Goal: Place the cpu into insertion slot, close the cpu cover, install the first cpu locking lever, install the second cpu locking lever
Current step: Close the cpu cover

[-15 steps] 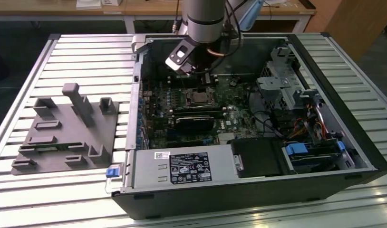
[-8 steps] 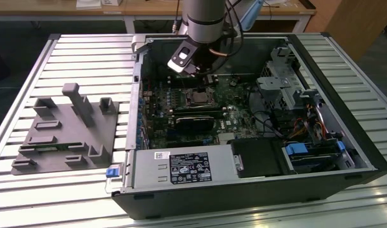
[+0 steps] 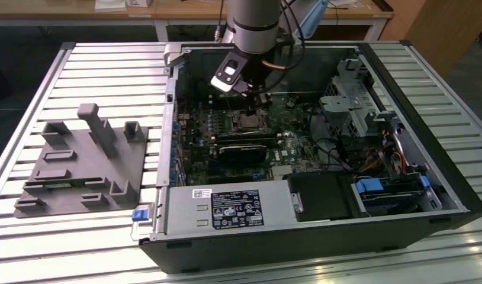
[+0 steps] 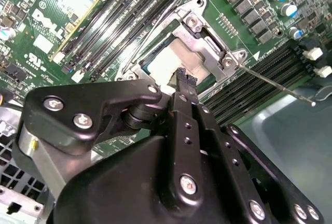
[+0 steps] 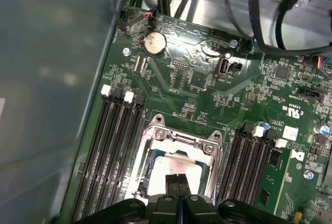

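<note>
End effector (image 4: 184, 78) fingers pressed together, nothing btwn them, tips just over the cpu (image 4: 165, 60) edge. Cpu sits in the insertion slot (image 3: 247, 121), cpu cover (image 5: 179, 142) down around it. RAM slots (image 5: 116, 151) flank both sides, so room is tight. Second wrist view: locking lever (image 4: 275, 84) juts out over the RAM slots. Exterior view: grey fixture (image 3: 79, 163) on bench (image 3: 106, 65), well apart.

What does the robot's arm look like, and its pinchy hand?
The arm is a round silver-grey tube with black cables looping beside it. The gripper is black and chunky, dotted with shiny silver screws, and it ends in two thin black fingers.
</note>
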